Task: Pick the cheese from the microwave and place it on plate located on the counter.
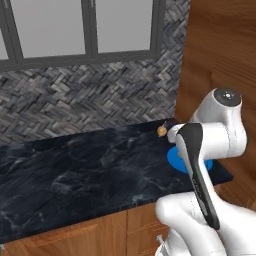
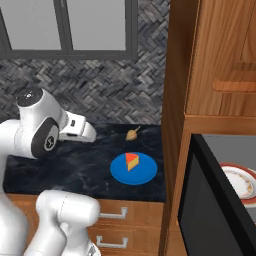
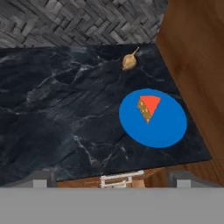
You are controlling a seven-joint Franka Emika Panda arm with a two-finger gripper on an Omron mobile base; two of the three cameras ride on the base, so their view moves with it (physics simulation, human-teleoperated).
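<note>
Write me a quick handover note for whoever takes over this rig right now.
Gripper: held above the counter, nothing between its tips in the hand view; open or shut cannot be told.
Cheese lies on the blue plate, at the counter's right end beside the wooden cabinet.
Small tan bulb sits behind the plate, apart from it.
Microwave door is open.
Done: cheese is on the plate.
Left: nothing apparent, perhaps park the arm.

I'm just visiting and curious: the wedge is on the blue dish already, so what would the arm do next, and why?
Probably just draw back and stop. The cheese already lies on the plate on the counter, and the hand view looks down on it from above, well apart, so nothing seems left to carry.
</note>
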